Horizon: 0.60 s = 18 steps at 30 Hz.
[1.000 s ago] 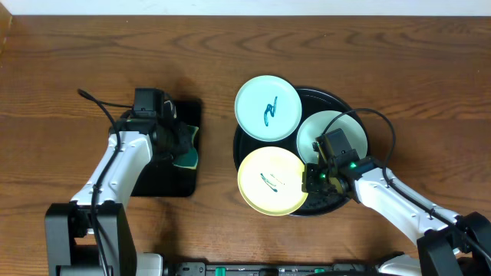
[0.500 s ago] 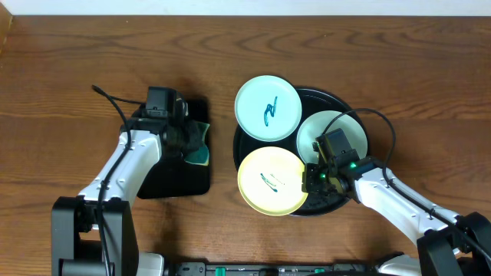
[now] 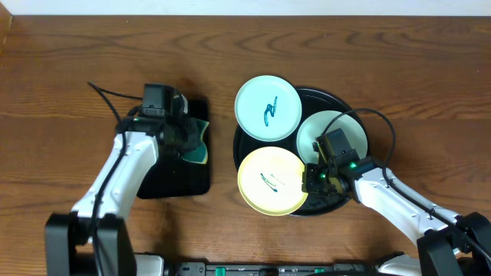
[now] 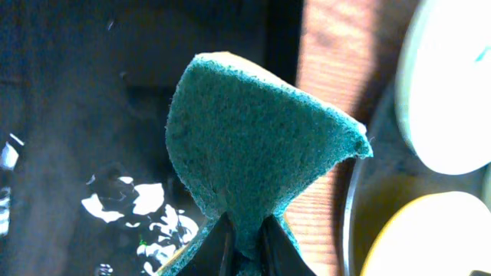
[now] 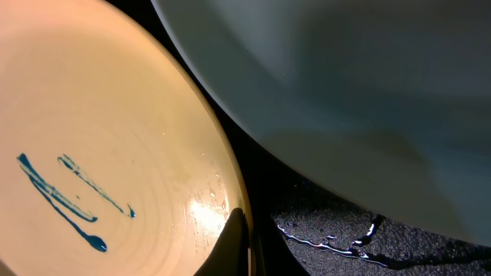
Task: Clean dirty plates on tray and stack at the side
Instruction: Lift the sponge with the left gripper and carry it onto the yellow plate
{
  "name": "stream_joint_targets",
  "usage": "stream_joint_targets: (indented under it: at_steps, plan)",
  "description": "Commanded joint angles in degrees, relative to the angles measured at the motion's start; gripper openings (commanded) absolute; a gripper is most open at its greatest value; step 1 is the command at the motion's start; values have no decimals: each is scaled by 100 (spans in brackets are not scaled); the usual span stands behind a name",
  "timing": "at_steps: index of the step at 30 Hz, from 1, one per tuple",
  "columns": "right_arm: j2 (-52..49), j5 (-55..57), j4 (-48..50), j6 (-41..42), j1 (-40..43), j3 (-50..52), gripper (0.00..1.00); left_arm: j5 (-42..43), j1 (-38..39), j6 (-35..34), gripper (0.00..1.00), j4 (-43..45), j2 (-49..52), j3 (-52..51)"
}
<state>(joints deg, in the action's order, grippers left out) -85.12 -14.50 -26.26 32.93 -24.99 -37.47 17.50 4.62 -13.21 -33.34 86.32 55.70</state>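
The tray [image 3: 341,100] sits right of centre, all three plates on it as before: scribbled mint [image 3: 268,108] top, yellow [image 3: 272,182] bottom, plain mint [image 3: 326,134] right. Small tray [image 3: 173,180] left. Left gripper [image 4: 245,234], nudged slightly up, pinches the sponge [image 4: 253,161]. Right gripper [image 3: 314,178] hasn't budged from yellow's rim; can't tell its grip.

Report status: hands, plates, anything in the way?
Left hand shut on sponge, over small black tray. Right hand shut on yellow plate rim. Three plates on round tray. Nothing blocking.
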Motion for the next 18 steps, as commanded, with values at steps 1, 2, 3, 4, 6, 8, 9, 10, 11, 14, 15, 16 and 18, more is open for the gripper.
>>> stream_joint_targets:
  at_steps: [1, 2, 3, 4, 6, 8, 9, 10, 11, 14, 15, 16, 18]
  plan:
    - [-39, 162, -7, 50, -61, 42, 1, 256, 33, 225, 7, -44, -404, 240]
    - [-39, 162, -7, 50, -61, 42, 1, 474, 59, 221, 7, -42, -466, 240]
    - [-39, 162, -7, 50, -61, 42, 1, 610, 85, 201, 7, -42, -492, 240]
    - [-39, 162, -4, 50, -59, 42, 1, 767, 146, 90, 7, -44, -511, 240]
    - [-39, 162, -2, 50, -59, 42, 1, 914, 321, -260, 7, -68, -501, 238]
    - [-39, 164, -2, 50, -59, 42, 1, 909, 568, -625, 7, -92, -468, 234]
    - [-39, 164, -4, 50, -59, 42, 1, 907, 730, -802, 7, -87, -450, 221]
    - [-39, 162, -4, 50, -59, 42, 1, 907, 866, -935, 7, -85, -428, 212]
    - [-39, 162, -7, 50, -59, 42, 1, 905, 1029, -1082, 7, -83, -393, 203]
    - [-39, 162, -7, 50, -59, 42, 1, 905, 1502, -1460, 7, -76, -247, 175]
    - [-39, 162, -7, 50, -59, 42, 1, 907, 1685, -1572, 7, -72, -168, 175]
    - [-39, 162, -7, 50, -59, 42, 1, 907, 1825, -1657, 7, -66, -111, 175]
    - [-39, 164, -7, 50, -59, 42, 1, 907, 2249, -1891, 8, 9, 72, 175]
